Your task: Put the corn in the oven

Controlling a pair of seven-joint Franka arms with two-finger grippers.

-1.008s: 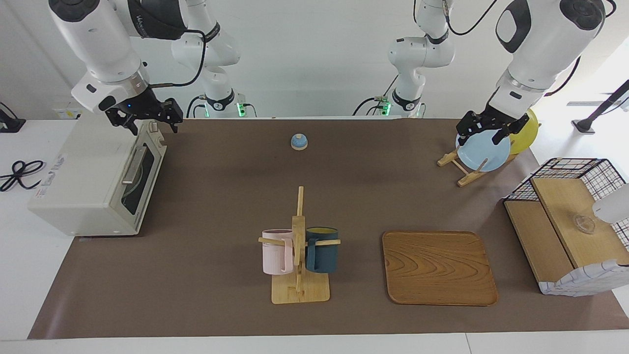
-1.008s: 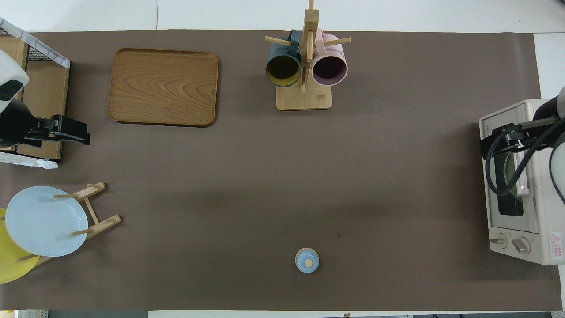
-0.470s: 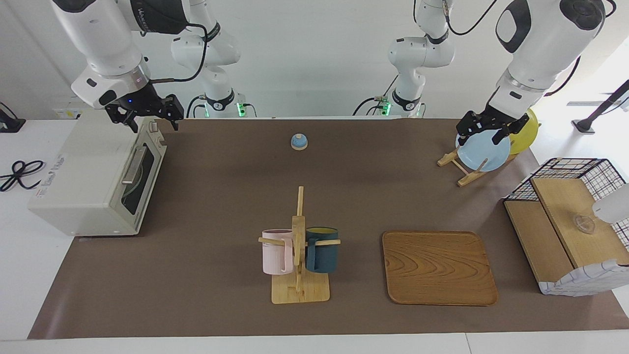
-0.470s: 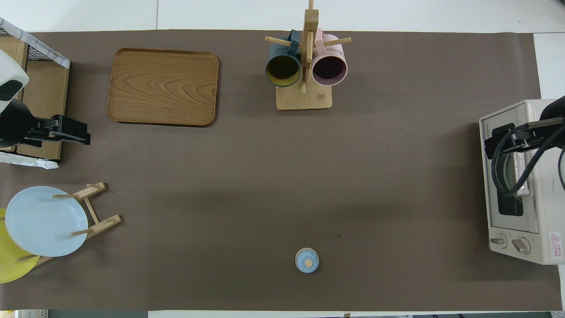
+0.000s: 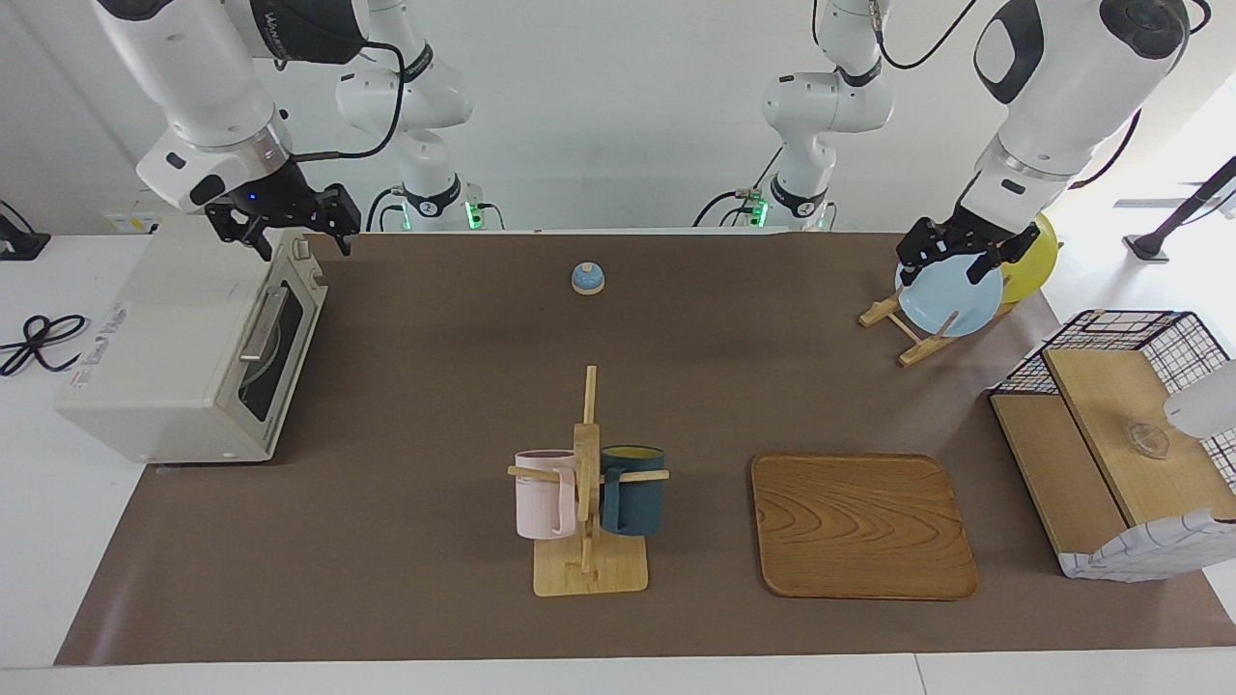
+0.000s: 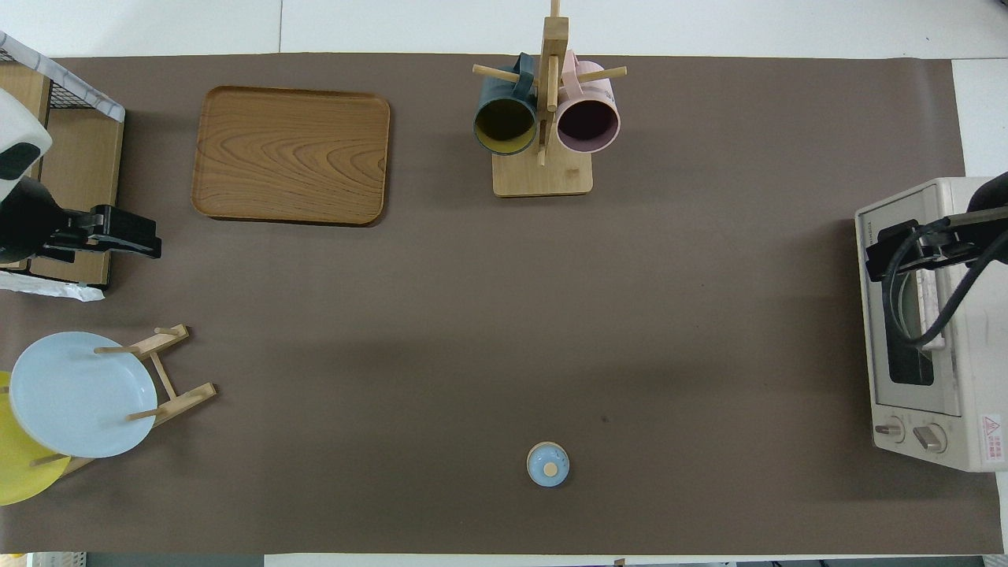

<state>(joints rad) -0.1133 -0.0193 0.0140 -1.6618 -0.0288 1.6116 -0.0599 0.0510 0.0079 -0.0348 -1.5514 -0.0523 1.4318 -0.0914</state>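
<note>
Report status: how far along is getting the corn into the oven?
Done: nothing confirmable; no corn in view, and the boxy off-white toaster oven has its door shut. In hand: nothing; right gripper open, empty over the oven, left gripper waits near the round pale-blue plate. Left: unclear without seeing inside.

A plain white wall (image 5: 618, 87) rises past a white table (image 5: 58, 541) spread with a brown mat (image 5: 444, 386). Bright daylight washes in at the left arm's end.
</note>
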